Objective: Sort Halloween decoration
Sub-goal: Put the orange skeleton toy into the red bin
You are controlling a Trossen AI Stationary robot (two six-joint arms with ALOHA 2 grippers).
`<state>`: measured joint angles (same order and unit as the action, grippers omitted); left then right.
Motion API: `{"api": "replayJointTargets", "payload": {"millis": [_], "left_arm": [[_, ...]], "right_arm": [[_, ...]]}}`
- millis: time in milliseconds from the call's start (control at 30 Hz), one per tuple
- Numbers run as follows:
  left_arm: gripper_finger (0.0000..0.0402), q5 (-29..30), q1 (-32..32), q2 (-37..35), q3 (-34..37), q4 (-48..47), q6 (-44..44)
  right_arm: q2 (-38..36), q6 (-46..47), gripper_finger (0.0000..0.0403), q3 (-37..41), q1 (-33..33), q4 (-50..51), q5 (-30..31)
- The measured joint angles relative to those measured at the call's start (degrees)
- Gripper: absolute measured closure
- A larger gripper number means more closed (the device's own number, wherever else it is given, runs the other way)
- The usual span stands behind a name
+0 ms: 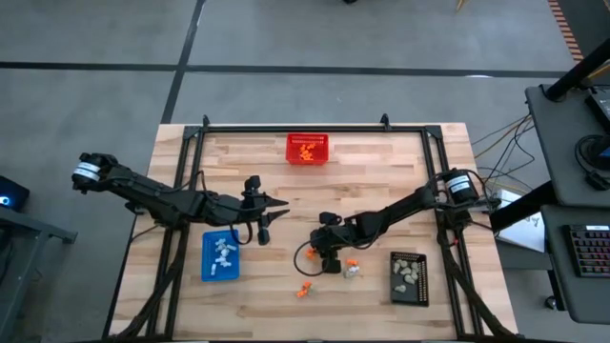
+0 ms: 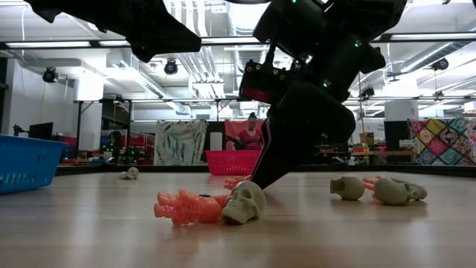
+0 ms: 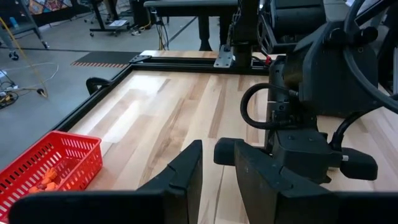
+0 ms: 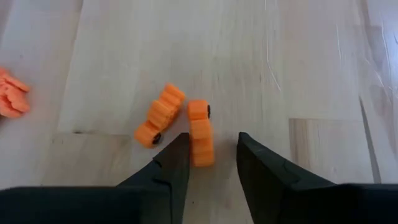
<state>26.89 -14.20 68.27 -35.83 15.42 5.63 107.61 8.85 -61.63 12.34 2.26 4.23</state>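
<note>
Nearest the low camera, an orange figure [image 2: 182,206] touches a pale skull [image 2: 244,202]. At 9 o'clock, blue tray [image 1: 220,255] holds white trinkets [image 1: 225,253]; left gripper [image 1: 270,211] slightly open, empty. At 12, red basket [image 1: 308,149] holds orange pieces [image 1: 306,151]. Right gripper [image 4: 208,155], parted, straddles ridged orange trinket [image 4: 200,132]. At 4, black tray [image 1: 408,277] holds beige pieces [image 1: 407,273].

Two arms, one red basket [image 1: 308,149], one blue tray [image 1: 220,255], one black tray [image 1: 408,277].
</note>
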Motion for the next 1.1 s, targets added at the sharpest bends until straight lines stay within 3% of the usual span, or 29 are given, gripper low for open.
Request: {"api": "replayJointTargets", "payload": {"millis": [400,700,1100], "left_arm": [[0.0325,-0.02,0.00,0.02,0.00,0.00,0.02],[0.0325,-0.02,0.00,0.00,0.00,0.00,0.02],[0.0325,-0.04,0.00,0.02,0.00,0.00,0.02]], "right_arm": [[-0.24,-2.18,0.0383,0.00,-0.14,0.17,0.22],[-3.20,-3.33,0.0383,-1.18,-2.01,3.59,0.33],[-5.18,-16.81,0.0383,-13.65,-12.91,23.41,0.33]]}}
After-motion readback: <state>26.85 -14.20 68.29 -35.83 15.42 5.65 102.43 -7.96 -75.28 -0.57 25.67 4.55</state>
